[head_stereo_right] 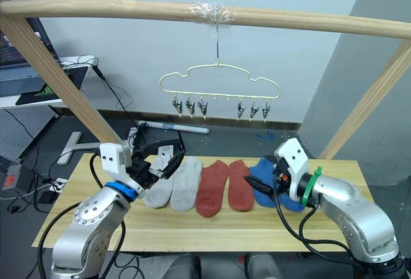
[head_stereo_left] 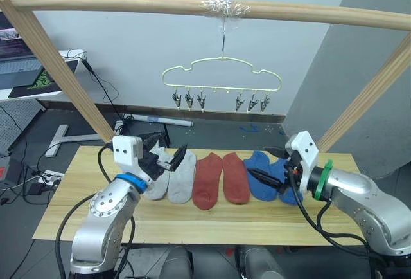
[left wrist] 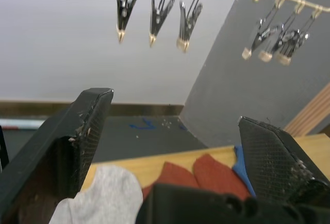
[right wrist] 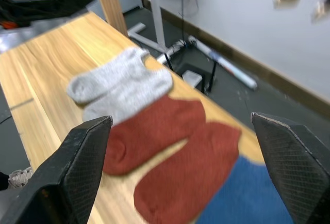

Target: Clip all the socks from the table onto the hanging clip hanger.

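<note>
Six socks lie side by side on the table point(head_stereo_left: 192, 222): two light grey socks point(head_stereo_left: 182, 177), two rust red socks point(head_stereo_left: 221, 179) and two blue socks point(head_stereo_left: 259, 177). My left gripper point(head_stereo_left: 168, 155) hovers open well above the grey pair, covering part of the left one. At the right end of the row, my right gripper point(head_stereo_left: 270, 166) is open over the blue pair with nothing between its fingers. The pale-yellow clip hanger point(head_stereo_left: 221, 89) hangs by its hook from the pole above the table's far edge. Its metal clips point(left wrist: 154, 20) are all bare.
A round wooden pole frame point(head_stereo_left: 128, 2) spans the table, with slanted legs at both ends point(head_stereo_left: 58, 67). A desk with a laptop point(head_stereo_left: 19, 67) stands at the back left. Cables and a power strip point(head_stereo_left: 48, 177) lie on the floor.
</note>
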### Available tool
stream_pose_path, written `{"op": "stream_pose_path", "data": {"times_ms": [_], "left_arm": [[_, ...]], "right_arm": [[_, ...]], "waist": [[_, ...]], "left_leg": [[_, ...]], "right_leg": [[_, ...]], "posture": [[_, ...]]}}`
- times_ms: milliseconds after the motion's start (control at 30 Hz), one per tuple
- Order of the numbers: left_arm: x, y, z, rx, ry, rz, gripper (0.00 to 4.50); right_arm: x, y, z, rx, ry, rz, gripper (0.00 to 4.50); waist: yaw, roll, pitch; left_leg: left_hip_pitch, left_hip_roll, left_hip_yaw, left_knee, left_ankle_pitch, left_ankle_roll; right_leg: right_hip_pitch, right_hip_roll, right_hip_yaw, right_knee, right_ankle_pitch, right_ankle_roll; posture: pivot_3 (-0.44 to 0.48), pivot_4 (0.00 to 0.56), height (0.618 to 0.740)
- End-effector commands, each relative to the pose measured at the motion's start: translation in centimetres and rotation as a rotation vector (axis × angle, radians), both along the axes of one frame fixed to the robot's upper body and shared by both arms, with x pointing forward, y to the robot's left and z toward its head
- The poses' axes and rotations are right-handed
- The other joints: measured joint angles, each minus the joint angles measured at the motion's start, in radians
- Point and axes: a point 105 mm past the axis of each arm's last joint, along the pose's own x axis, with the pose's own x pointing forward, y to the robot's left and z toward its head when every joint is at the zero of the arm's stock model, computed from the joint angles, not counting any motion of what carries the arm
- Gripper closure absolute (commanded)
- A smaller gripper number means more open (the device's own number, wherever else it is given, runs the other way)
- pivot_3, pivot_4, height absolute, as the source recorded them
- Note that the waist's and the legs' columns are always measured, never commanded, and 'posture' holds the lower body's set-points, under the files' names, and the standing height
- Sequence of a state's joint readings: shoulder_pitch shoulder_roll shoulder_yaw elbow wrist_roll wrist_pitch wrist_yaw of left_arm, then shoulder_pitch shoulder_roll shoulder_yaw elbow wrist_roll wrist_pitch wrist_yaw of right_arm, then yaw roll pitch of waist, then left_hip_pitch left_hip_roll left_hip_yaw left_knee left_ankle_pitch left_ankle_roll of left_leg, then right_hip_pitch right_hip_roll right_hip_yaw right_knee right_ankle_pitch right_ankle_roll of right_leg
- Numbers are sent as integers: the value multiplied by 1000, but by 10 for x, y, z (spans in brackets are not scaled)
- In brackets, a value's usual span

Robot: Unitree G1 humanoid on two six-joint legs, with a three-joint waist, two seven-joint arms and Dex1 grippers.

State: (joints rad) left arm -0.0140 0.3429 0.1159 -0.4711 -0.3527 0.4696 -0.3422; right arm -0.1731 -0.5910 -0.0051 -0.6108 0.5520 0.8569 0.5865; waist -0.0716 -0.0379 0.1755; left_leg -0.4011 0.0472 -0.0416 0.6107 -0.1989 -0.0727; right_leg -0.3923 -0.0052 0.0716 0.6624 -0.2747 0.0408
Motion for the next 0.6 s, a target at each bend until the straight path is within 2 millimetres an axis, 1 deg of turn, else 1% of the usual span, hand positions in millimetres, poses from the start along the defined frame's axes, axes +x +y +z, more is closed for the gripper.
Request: {"op": "stream_pose_path", "data": {"times_ms": [33,267,333,367,433,467,533,567,600], "left_arm": [[10,2,11,13,-22,64,20],[17,3,17,13,-38,93,20],[20,3,22,-12,-69,88,20],[21,2,25,-22,-85,84,415],[23,3,27,-29,-95,91,841],[27,4,28,-18,-96,109,1226],[31,6,29,-4,-100,136,1859],[32,6,30,-3,-102,142,2107],[34,5,32,-6,-107,145,2107]], "right_arm": [[0,5,23,26,-64,37,0],[0,10,31,32,-81,53,0],[-1,11,32,34,-83,55,0],[-1,11,32,34,-83,56,0],[-2,12,32,35,-84,56,0],[-3,13,33,35,-85,59,0],[-5,14,34,36,-87,64,0],[-5,15,34,36,-87,64,0],[-6,15,35,37,-89,65,0]], "waist": [[3,0,1],[14,0,2],[16,0,2],[17,0,3],[18,0,3],[18,0,4],[17,0,5],[18,0,5],[17,0,7]], "left_leg": [[0,0,0,0,0,0],[0,0,0,0,0,0],[0,0,0,0,0,0],[0,0,0,0,0,0],[0,0,-1,0,0,0],[0,0,0,0,0,0],[0,0,-1,0,0,0],[0,0,-1,0,0,0],[0,0,-1,0,0,0]], "right_leg": [[0,0,0,0,0,0],[0,0,0,0,0,1],[0,0,0,0,0,1],[0,0,0,0,0,1],[0,0,0,0,0,1],[0,0,0,0,0,1],[0,0,0,0,0,1],[0,0,0,0,0,1],[0,0,0,0,0,1]], "posture": [[-32,175,740],[-31,175,740],[-37,175,740],[-37,175,740],[-38,179,740],[-41,183,740],[-41,183,740],[-44,189,740],[-44,189,740]]}}
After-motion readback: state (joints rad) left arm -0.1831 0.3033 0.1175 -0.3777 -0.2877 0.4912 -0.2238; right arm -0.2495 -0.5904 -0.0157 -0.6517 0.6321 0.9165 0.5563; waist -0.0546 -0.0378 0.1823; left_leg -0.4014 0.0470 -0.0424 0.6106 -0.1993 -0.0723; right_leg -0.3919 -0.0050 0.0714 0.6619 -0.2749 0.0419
